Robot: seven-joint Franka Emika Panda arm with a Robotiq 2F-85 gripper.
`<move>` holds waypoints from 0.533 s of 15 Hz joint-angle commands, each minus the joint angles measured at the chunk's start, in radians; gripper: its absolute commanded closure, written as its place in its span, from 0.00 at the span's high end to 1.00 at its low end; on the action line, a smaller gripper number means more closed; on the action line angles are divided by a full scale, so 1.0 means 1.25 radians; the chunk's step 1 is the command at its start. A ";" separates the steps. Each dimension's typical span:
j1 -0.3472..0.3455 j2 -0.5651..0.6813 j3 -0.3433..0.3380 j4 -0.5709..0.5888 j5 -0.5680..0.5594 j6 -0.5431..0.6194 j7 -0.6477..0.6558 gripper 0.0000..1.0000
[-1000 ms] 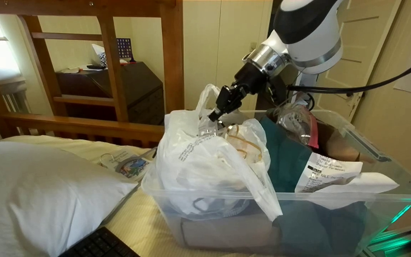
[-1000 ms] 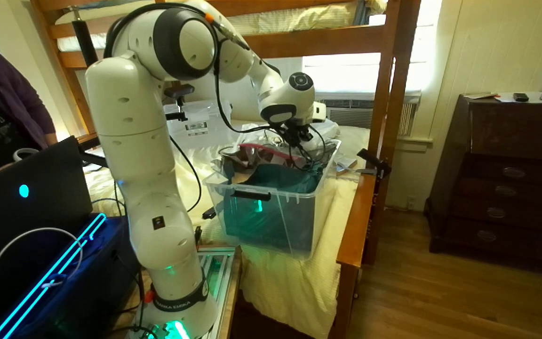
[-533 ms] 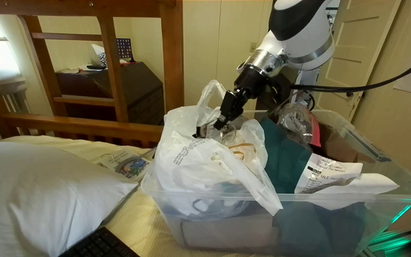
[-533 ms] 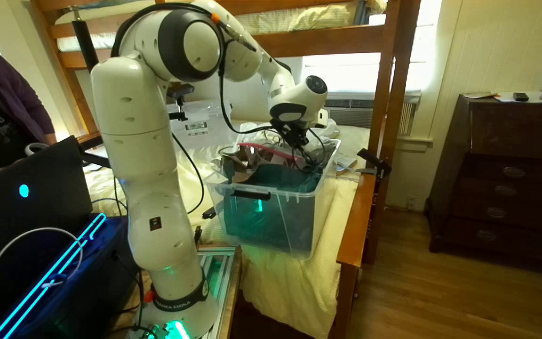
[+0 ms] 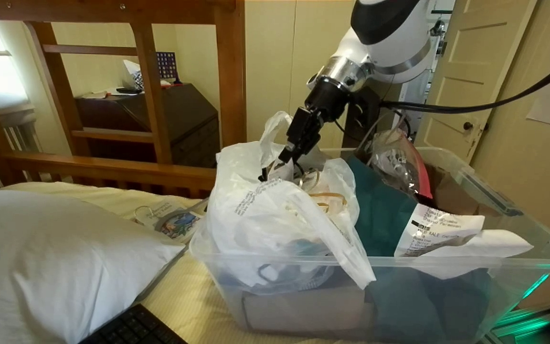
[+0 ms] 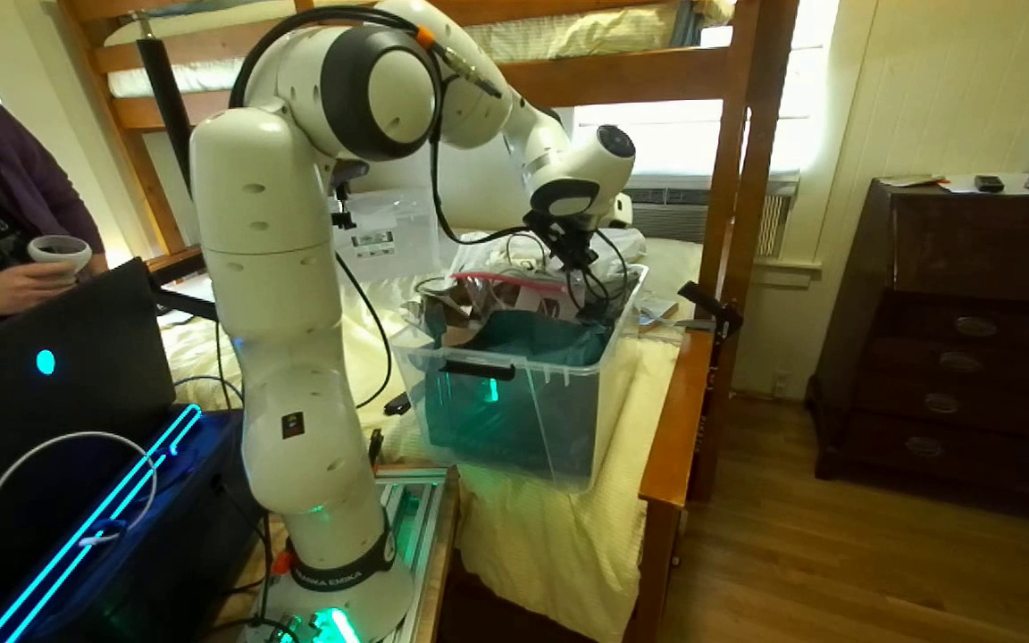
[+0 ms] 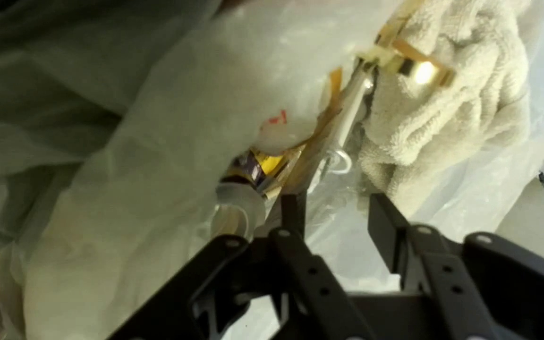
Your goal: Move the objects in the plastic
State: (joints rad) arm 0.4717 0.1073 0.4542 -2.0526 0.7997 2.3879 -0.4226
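The plastic, a crinkled white translucent bag (image 5: 260,229) with loop handles, stands mouth-up in one end of the clear tub (image 5: 451,263). My gripper (image 5: 288,155) points down into the bag's mouth, beside a raised handle. In the wrist view my gripper (image 7: 338,212) is open, with nothing seen held between the fingers. The bag's wall (image 7: 158,165) fills much of that view. Inside it lie a beige towel (image 7: 432,118), a gold-coloured piece (image 7: 413,66), a long see-through strip and a small container with a yellow and purple label (image 7: 258,167). The left finger is close to the strip; contact is unclear.
The tub also holds a teal bag (image 5: 385,215), a clear pouch with a pink edge (image 5: 394,162) and a paper receipt (image 5: 432,229). A pillow (image 5: 60,258) and keyboard (image 5: 134,327) lie on the bed. Bunk-bed posts (image 5: 229,76) stand behind. A person holds a cup (image 6: 59,254).
The arm has swung away from its base, leftward in an exterior view. The gripper tips kept their height and stay at the bag's mouth. The bag shifted a little. The person's cup has come up.
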 commanded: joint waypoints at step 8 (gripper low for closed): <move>-0.024 -0.109 -0.011 0.081 -0.355 0.000 0.351 1.00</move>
State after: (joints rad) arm 0.4564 -0.0157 0.4493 -1.9705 0.4935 2.4116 -0.0967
